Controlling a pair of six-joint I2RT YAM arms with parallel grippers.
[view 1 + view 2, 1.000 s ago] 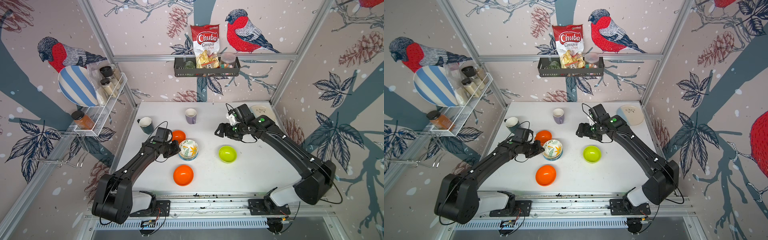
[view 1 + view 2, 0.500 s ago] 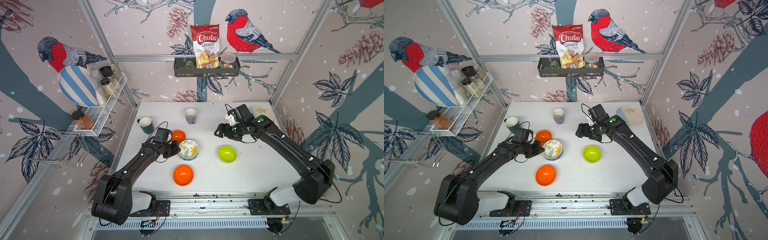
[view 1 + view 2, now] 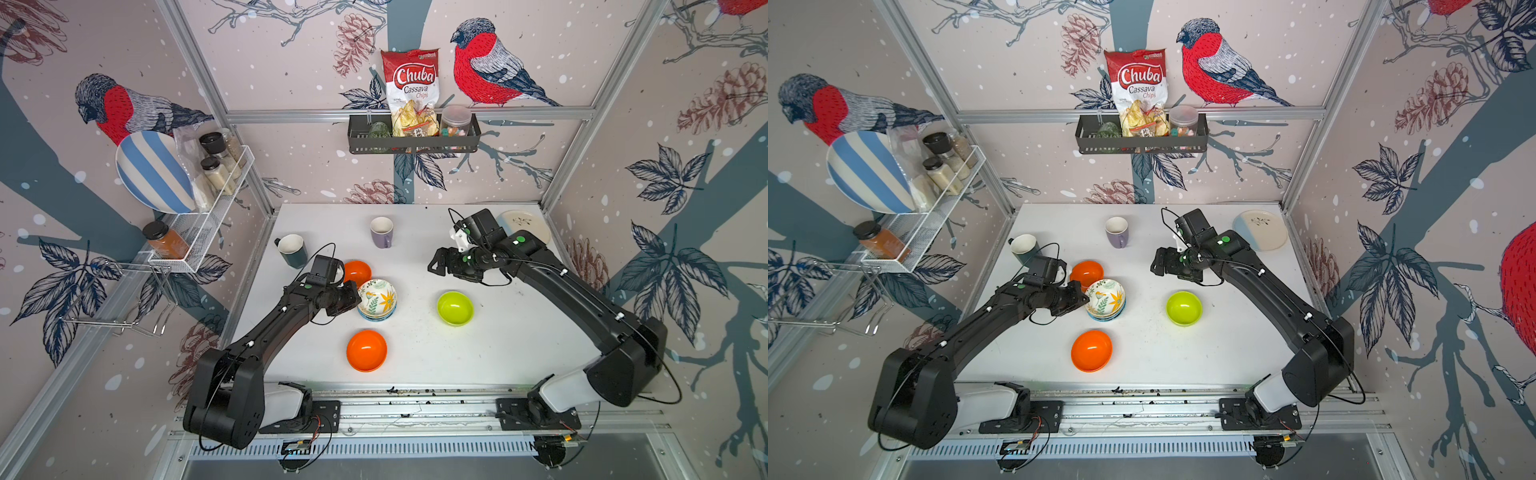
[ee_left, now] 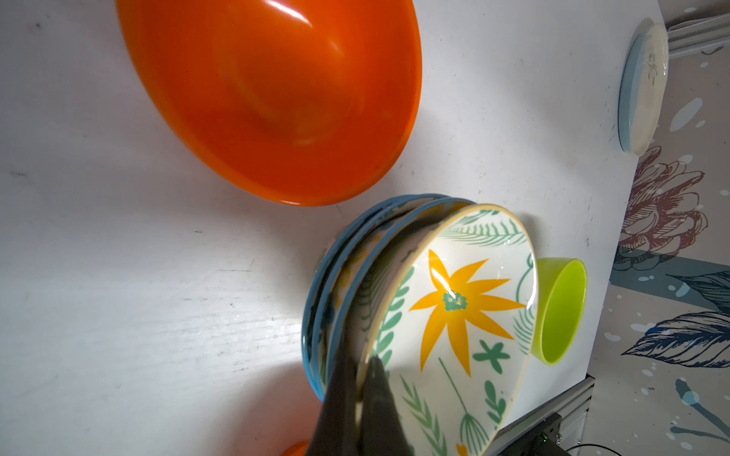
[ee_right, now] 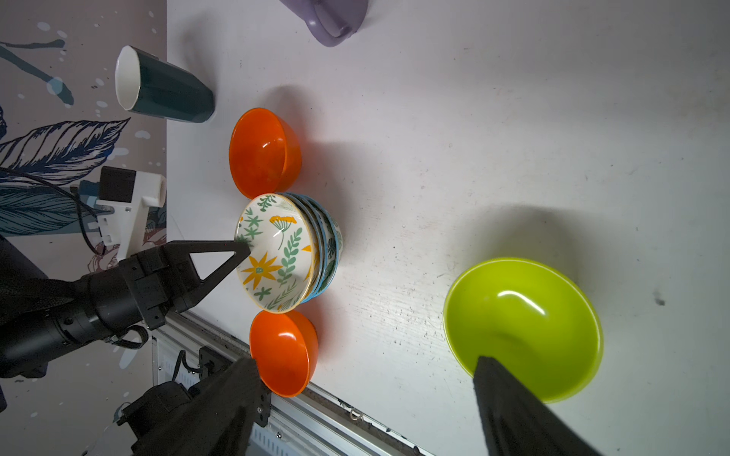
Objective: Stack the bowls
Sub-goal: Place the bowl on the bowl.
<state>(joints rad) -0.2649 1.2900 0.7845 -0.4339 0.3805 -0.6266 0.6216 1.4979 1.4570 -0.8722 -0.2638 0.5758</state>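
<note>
Stacking scene, seen in both top views and both wrist views.

**Left hand** (image 3: 356,296): pressed together on the rim of the top bowl (image 3: 377,294), a white bowl with green leaves and a yellow flower. The left wrist view shows the two fingers (image 4: 343,398) pinching the rim between them, one inside the bowl and one against its outer wall. The grip is on the side of the bowl that faces the left arm.

**Stack** (image 3: 375,312): the top bowl is nested in blue-rimmed bowls (image 4: 322,300) near the middle of the tabletop (image 3: 478,353). It appears slightly tilted against the rims below it. The number of bowls beneath it cannot be told for certain.

**Right hand** (image 3: 435,263): spread wide, holding nothing and touching nothing. It hangs over bare tabletop, behind the green bowl (image 3: 455,308) and apart from it.

**Loose bowls:** the far orange bowl (image 3: 358,271) stands just behind the stack, beside the left wrist. The near orange bowl (image 3: 366,350) stands in front of the stack, toward the arm bases. The green bowl stands to the stack's right, well apart. All three are upright.

**Other items:** a dark mug (image 3: 293,250) and a purple mug (image 3: 382,232) toward the back; a plate (image 3: 528,226) in the back right corner.
</note>
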